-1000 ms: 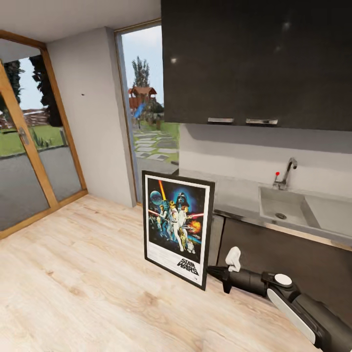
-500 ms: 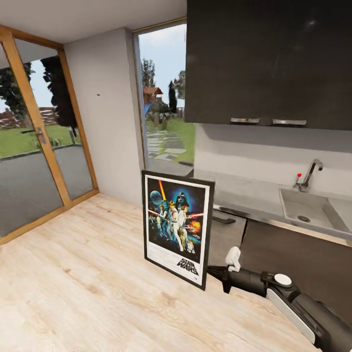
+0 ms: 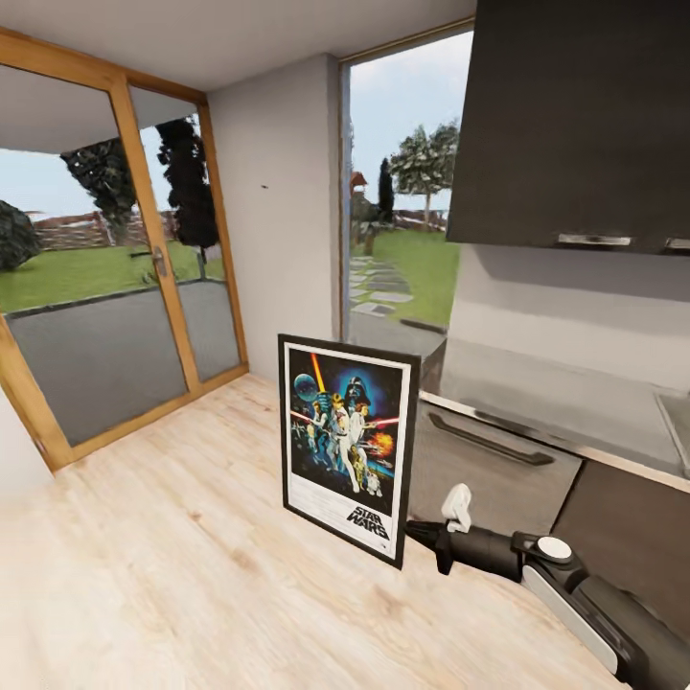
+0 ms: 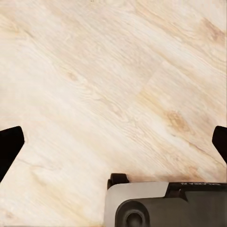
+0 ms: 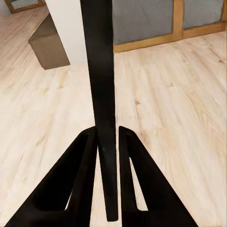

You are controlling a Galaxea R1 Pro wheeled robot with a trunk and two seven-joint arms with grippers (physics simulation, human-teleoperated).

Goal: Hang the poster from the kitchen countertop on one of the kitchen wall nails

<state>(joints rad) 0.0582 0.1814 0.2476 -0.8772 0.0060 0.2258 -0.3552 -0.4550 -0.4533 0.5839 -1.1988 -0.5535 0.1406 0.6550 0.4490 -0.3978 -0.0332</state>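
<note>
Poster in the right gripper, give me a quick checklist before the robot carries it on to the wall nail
1. Right gripper shut on the poster edge: ok.
2. Poster upright, off the floor: ok.
3. Nail in sight on the grey wall: ok, a dark speck.
4. Poster apart from the countertop: ok.
5. Left gripper open and holding nothing: ok.
6. Hanger on the poster's back: cannot tell.

The poster (image 3: 349,448) stands upright above the floor (image 3: 172,565), its edge between the right hand's (image 3: 414,530) fingers (image 5: 90,161). The surface (image 3: 565,402) lies to the right of it; a nail (image 3: 264,186), apparently, sits upper left on the wall (image 3: 278,259).
</note>
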